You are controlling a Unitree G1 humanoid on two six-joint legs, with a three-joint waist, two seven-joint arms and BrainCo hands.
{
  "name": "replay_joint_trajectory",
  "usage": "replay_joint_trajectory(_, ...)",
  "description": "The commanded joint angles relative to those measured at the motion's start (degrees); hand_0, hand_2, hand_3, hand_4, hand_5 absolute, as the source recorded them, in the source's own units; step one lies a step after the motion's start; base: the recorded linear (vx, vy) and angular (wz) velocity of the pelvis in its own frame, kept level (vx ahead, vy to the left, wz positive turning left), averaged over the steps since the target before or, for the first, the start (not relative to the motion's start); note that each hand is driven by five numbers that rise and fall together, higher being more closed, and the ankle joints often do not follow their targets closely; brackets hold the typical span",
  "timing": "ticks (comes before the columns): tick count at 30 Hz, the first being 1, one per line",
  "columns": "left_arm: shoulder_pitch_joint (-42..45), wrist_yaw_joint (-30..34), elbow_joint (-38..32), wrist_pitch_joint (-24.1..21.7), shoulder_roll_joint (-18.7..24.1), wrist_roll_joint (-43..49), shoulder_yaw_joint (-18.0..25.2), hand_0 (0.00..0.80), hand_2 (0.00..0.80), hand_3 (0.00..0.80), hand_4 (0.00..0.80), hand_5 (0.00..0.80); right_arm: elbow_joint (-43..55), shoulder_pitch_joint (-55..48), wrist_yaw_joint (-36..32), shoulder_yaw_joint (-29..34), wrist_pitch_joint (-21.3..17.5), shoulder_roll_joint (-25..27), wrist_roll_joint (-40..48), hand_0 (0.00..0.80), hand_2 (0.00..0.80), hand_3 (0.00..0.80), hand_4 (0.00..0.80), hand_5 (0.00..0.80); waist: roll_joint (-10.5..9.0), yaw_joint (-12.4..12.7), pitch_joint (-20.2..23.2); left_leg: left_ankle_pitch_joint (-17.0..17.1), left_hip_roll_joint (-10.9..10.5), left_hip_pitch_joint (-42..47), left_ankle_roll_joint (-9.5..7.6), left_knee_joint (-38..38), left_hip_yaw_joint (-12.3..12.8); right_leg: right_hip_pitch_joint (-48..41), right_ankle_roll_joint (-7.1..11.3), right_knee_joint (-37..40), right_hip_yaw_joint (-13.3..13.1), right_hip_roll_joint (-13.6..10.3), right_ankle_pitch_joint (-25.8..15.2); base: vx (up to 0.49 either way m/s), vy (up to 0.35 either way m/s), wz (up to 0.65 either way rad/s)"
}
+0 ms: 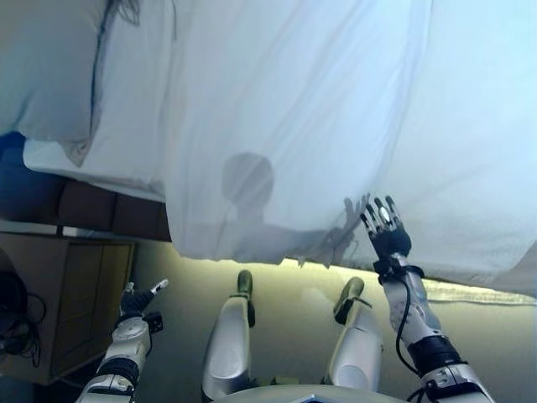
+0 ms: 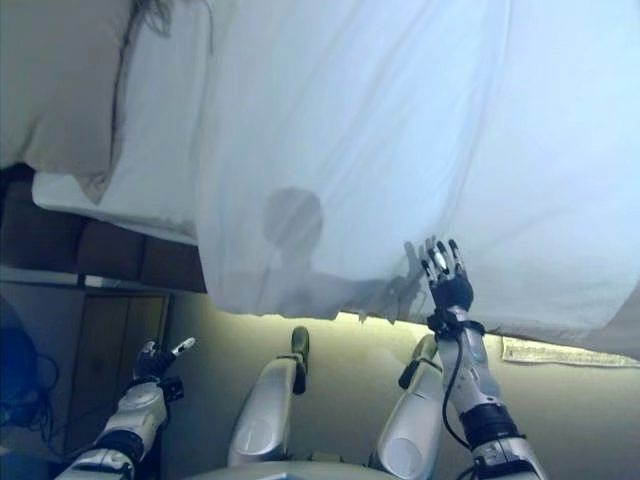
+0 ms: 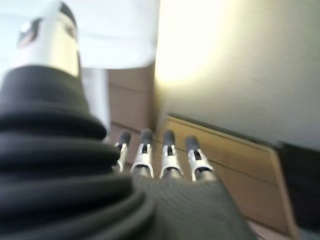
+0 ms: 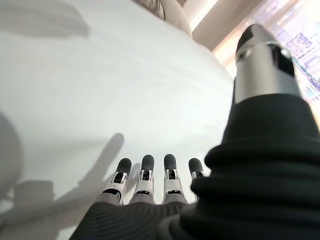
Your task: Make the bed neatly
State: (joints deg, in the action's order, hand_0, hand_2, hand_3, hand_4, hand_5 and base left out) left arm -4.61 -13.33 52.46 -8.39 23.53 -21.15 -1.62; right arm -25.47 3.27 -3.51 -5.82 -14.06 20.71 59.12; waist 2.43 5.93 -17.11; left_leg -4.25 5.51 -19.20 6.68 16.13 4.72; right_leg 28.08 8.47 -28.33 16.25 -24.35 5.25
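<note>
A white duvet (image 1: 319,109) covers the bed and hangs over its near edge. At the upper left lies a pillow (image 1: 46,67) on the sheet. My right hand (image 1: 384,225) is raised in front of the duvet's near edge, fingers straight and spread, holding nothing; its wrist view shows the fingers (image 4: 145,180) just above the white cloth (image 4: 100,85). My left hand (image 1: 138,298) hangs low at the lower left, away from the bed, with straight fingers (image 3: 160,157) and nothing in it.
A wooden bedside cabinet (image 1: 80,294) stands at the left below the bed's dark frame (image 1: 92,206). The pale floor (image 1: 294,290) runs along the bed's near side.
</note>
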Motion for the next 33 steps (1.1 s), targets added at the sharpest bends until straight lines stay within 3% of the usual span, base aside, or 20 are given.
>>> replay_joint_trajectory(1,3.3,2.5,-3.7,-4.2,4.1,-2.3,5.7,0.000,0.000,0.000,0.000,0.000,-1.3,-3.2,-4.5,4.7,0.3,-0.8,-0.4,0.000,0.000,0.000,0.000,0.000,-1.91,2.1,1.8,5.6,-0.7,-0.4,-2.20,-2.1,0.3,-9.8,3.17,17.2,2.1,1.3,-13.7,0.169,-0.144,0.13)
replay_joint_trajectory(9,8.2,14.2,-19.1,-8.0,1.8,-10.5,9.9,0.000,0.000,0.000,0.000,0.000,-8.3,-8.3,-7.8,8.8,1.7,-4.7,-0.5,0.000,0.000,0.000,0.000,0.000,-3.16,4.5,9.0,7.0,-0.5,10.0,-1.85,-10.2,0.6,-21.6,3.88,24.3,4.1,4.5,-14.1,0.186,-0.141,0.16)
replay_joint_trajectory(16,7.3,21.3,-23.6,-8.6,0.5,-11.3,7.5,0.000,0.000,0.000,0.000,0.000,-10.9,-7.7,-6.8,7.9,2.8,-7.1,-1.9,0.000,0.000,0.000,0.000,0.000,-4.08,5.0,12.3,7.8,0.3,15.0,-1.89,-14.0,1.4,-26.3,3.85,26.0,4.9,5.8,-13.8,0.119,-0.105,0.11)
replay_joint_trajectory(21,6.0,25.8,-27.4,-5.6,-1.1,-16.1,6.0,0.000,0.000,0.000,0.000,0.000,-11.1,-6.6,-2.0,7.1,4.2,-8.0,-3.7,0.000,0.000,0.000,0.000,0.000,-4.22,4.7,13.6,7.4,0.4,18.3,-2.26,-15.1,2.2,-29.0,3.79,26.9,4.8,6.5,-13.4,0.067,-0.053,0.06)
replay_joint_trajectory(33,5.7,25.7,-30.5,-3.1,-2.3,-16.0,3.0,0.000,0.000,0.000,0.000,0.000,-9.6,-6.3,0.4,5.6,2.4,-10.3,-2.9,0.000,0.000,0.000,0.000,0.000,-4.53,3.8,14.2,5.4,0.5,21.7,-3.32,-14.8,4.2,-31.2,3.96,27.5,4.7,6.8,-13.1,0.037,-0.037,-0.01)
